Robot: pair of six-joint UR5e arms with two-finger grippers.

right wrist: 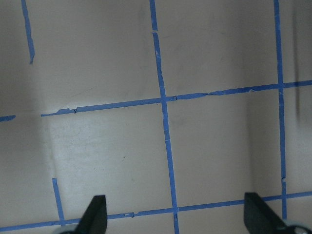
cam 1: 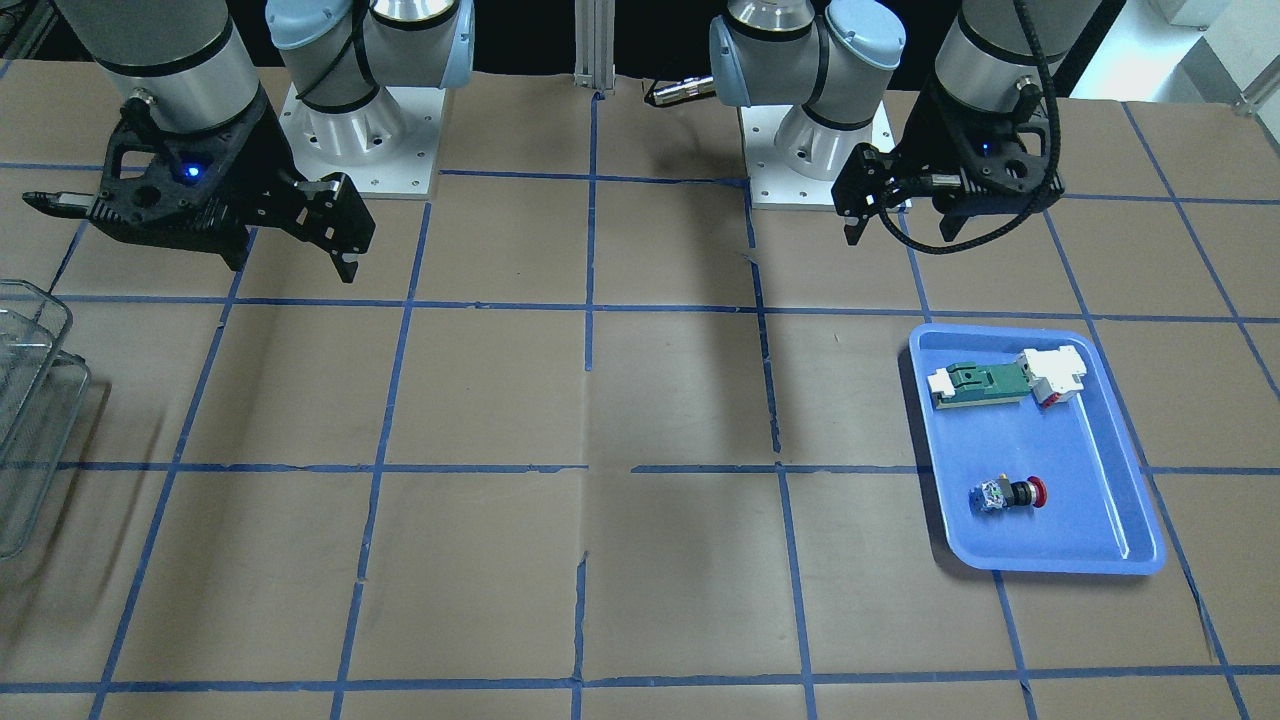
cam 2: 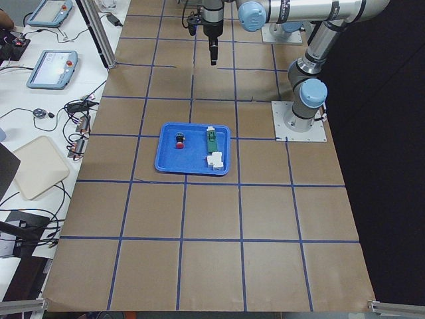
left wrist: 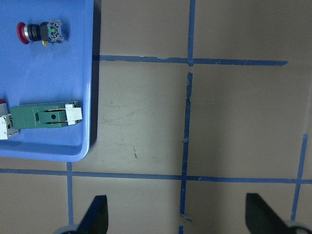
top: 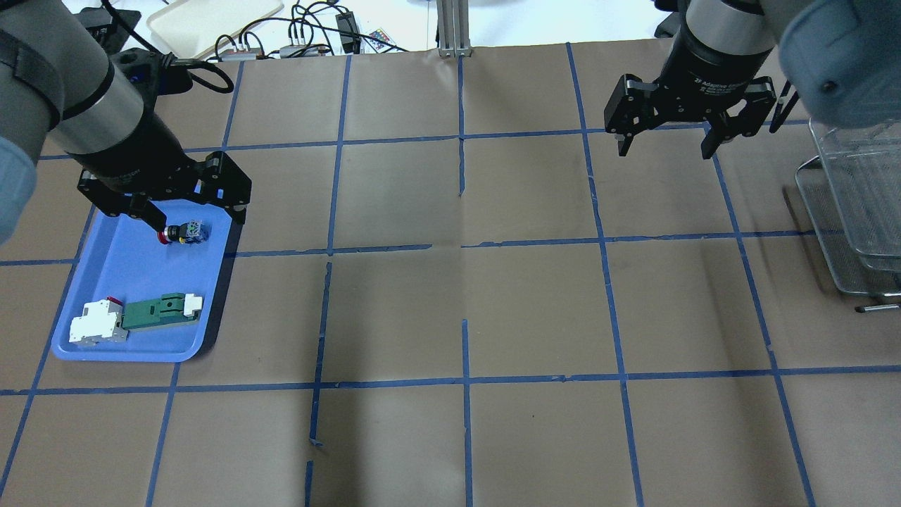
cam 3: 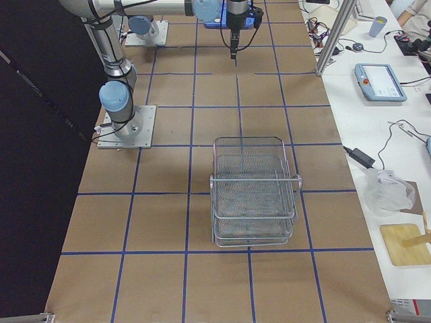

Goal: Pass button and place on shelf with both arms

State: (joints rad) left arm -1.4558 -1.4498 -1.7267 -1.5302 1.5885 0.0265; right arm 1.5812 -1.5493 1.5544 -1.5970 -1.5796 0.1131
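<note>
The button (cam 1: 1008,494) lies on its side in the blue tray (cam 1: 1080,470), red cap toward the tray's outer edge; it also shows in the overhead view (top: 181,233), the left-side view (cam 2: 179,140) and the left wrist view (left wrist: 41,32). My left gripper (top: 198,222) hangs open well above the table at the tray's inner edge, empty (cam 1: 900,235) (left wrist: 178,217). My right gripper (top: 665,151) is open and empty over bare table (right wrist: 175,217). The wire shelf (top: 855,204) stands at the table's right end (cam 3: 252,192) (cam 1: 30,400), beyond the right gripper.
In the tray (top: 134,282) also lie a green-and-white flat part (top: 158,312) and a white block with a red bit (top: 97,329). Blue tape lines grid the brown table. Cables, a beige tray (top: 211,24) and teach pendants lie past the far edge.
</note>
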